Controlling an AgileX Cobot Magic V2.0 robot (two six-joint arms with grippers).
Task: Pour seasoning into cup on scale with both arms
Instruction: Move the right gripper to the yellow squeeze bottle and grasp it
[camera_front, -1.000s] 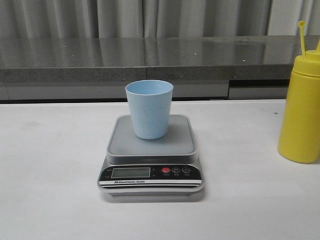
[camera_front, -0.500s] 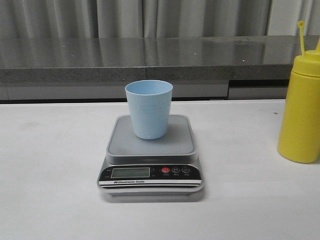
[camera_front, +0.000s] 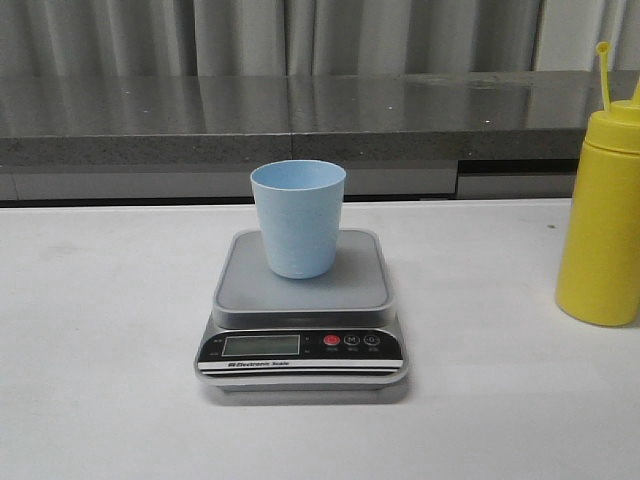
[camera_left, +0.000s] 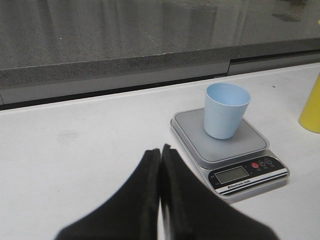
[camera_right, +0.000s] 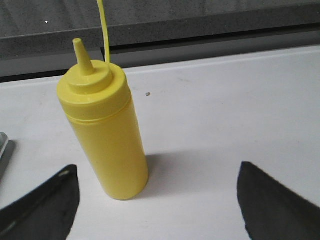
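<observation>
My right gripper (camera_right: 157, 200) is spread wide, squeeze bottle (camera_right: 105, 130) upright ahead between its fingers, ready to grab. Left gripper (camera_left: 160, 165) is pressed together, empty; cup (camera_left: 226, 110) on scale (camera_left: 240, 155) sits ahead, untouched.

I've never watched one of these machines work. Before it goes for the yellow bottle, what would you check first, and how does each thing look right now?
1. Cup upright on the scale platform: ok.
2. Cup empty: ok as far as the left wrist view shows; its bottom is hidden.
3. Yellow bottle upright on the table, off to the right of the scale: ok.
4. Bottle nozzle uncapped, strap standing up: ok.
5. Right gripper open wide enough, fingers either side of the bottle and not touching it: ok.
6. Left gripper shut, short of the scale: ok for now.
7. Scale showing zero: cannot tell, the display is unreadable.
</observation>
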